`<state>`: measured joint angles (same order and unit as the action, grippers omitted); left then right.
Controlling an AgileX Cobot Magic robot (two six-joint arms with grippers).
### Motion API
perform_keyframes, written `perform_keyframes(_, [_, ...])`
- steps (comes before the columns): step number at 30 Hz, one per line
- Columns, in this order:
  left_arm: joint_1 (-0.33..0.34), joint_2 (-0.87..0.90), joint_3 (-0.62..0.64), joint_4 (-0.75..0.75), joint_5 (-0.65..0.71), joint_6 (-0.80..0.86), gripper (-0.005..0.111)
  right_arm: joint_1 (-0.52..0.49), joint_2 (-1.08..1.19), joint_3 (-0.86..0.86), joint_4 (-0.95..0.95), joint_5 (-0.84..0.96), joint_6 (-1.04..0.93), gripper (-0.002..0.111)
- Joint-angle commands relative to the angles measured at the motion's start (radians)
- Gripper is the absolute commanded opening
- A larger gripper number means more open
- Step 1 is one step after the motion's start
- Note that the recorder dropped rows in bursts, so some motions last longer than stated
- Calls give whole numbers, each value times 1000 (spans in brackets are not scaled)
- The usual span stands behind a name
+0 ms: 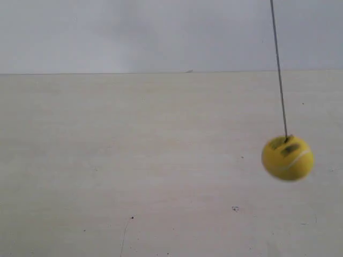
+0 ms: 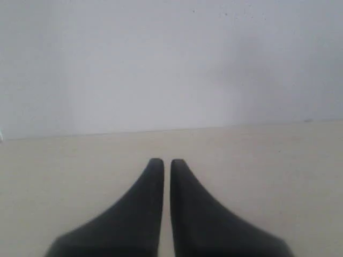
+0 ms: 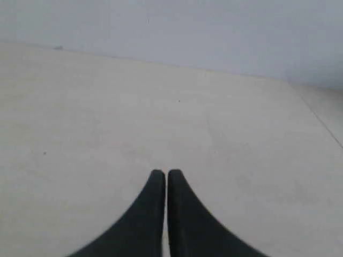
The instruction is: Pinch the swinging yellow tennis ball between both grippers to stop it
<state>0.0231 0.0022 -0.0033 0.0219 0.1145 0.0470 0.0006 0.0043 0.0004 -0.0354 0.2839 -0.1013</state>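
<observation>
1. Left gripper [image 2: 162,161]: two matte black fingers [image 2: 134,214], smooth, broad at the base and curving in to narrow, blunt, rounded tips. Tips drawn together w/ only a thin slit between; nothing in it.
2. Right gripper [image 3: 162,172]: same black tapered shape and same dull finish. Fingers pressed nearly flush, hairline gap, gripping nothing.
3. Ahead of both finger pairs: pale cream table [image 1: 134,160], flat and matte, w/ faint grain and a few small dark specks. Beyond the tips it ends at a plain grey-white wall [image 1: 134,32]. Right wrist view also shows a thin line crossing the tabletop off to one side of the fingertips.
4. Yellow tennis ball [image 1: 288,158]: seen only in the exterior view, at that view's right, hanging in the air in front of the table. No fingers in that view, so its place rel. to either pair can't be told.
5. Ball surface: bright yellow and fuzzy, outline soft/blurred. Round, so no real long axis; the blur makes it look slightly wider than tall.
6. Attachment point faces up. A thin dark string [image 1: 278,69] runs from it out the top of the view, taut and straight, leaning a bit off vertical w/ the lower end further toward the view's right.
7. Markings: dark printed marks on the upper face near the string. A pale curved seam sweeps across the lower right side.
</observation>
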Motion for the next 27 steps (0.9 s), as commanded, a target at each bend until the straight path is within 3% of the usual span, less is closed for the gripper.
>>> perform_keyframes(1, [-4, -2, 3, -6, -65, -8, 5, -1, -4, 0, 60, -149, 58, 0])
perform_keyframes(6, [-4, -2, 3, -6, -82, -8, 5, -1, -4, 0, 137, -250, 233, 0])
perform_keyframes(12, [-4, -2, 3, -6, -121, -61, 5, -1, -4, 0, 137, -318, 258, 0])
perform_keyframes(18, [-4, -2, 3, -6, -313, -195, 5, -1, -4, 0, 182, -360, 469, 0])
perform_keyframes(23, [-4, -2, 3, 2, -527, -233, 5, -1, -4, 0, 148, -532, 466, 0])
perform_keyframes(27, [-4, -2, -14, 50, -629, -265, 5, -1, -4, -36, 17, -650, 475, 0])
